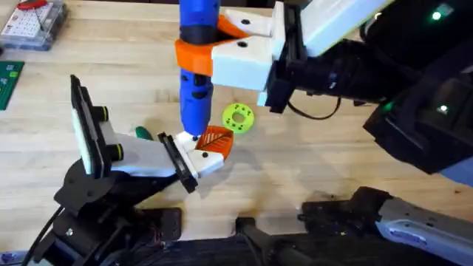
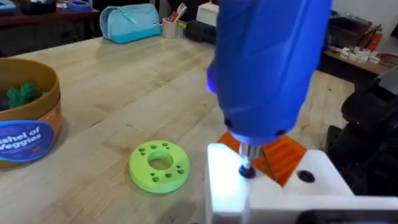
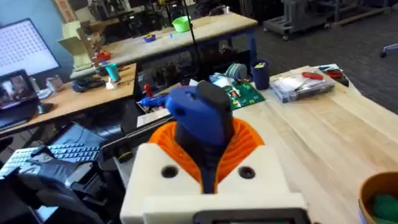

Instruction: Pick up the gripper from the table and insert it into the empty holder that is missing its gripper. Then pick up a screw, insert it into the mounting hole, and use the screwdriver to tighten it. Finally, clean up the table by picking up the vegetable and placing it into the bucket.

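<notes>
The blue screwdriver (image 1: 198, 66) stands upright, with my right gripper (image 1: 216, 46) shut on its body with its orange finger pads. From the right wrist I see the white fingers and orange pads of this gripper (image 3: 208, 152) closed on the blue handle (image 3: 199, 115). The thin bit (image 2: 247, 163) presses on a dark spot in the white gripper part (image 2: 311, 186). That part (image 1: 209, 154), with its orange ribbed pad (image 1: 216, 137), sits against the black plate of the holder (image 1: 140, 157). The tan bucket (image 2: 28, 134) holds a green vegetable (image 2: 18, 93); it shows again as the bucket (image 3: 378, 186).
A lime-green ring (image 1: 238, 117) lies just right of the screwdriver, also seen as the ring (image 2: 160, 165). A small green object (image 1: 143, 133) lies behind the holder. A clear parts box (image 1: 33, 22) and a green board (image 1: 9, 81) sit far left. A teal case (image 2: 130, 23) stands beyond.
</notes>
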### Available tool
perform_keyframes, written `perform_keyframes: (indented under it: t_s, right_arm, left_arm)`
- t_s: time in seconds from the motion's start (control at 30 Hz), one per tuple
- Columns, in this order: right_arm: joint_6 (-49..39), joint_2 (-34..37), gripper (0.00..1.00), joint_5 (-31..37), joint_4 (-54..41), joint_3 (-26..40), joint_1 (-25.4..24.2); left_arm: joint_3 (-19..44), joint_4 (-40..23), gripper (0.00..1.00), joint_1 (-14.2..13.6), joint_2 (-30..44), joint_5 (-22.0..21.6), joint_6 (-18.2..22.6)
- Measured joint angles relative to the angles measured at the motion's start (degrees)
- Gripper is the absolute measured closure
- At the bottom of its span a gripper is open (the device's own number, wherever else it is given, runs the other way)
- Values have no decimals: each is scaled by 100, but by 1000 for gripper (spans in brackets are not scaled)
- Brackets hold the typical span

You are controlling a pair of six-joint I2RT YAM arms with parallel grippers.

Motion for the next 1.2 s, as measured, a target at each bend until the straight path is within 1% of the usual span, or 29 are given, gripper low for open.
perform_keyframes:
  t_s: [0.57,0.67,0.77,0.83,0.97,1.13,1.2]
  right_arm:
    - [-47,1,940,-18,31,-1,11]
    - [9,36,940,-97,465,-69,36]
    - [96,37,939,-81,1371,-93,-1]
    - [113,-71,939,-40,1684,-80,-59]
    - [137,-204,939,-24,1642,-76,-207]
    - [142,-55,939,14,1522,-76,-324]
    - [166,-17,940,25,1173,-76,-485]
  left_arm:
    - [0,4,983,0,0,4,4]
    - [1,21,983,0,-5,-1,13]
    - [2,1,983,0,0,-5,5]
    - [2,1,983,0,0,-5,5]
    - [2,1,983,0,0,-5,5]
    - [2,1,983,0,0,-5,5]
    - [2,2,983,0,0,-5,5]
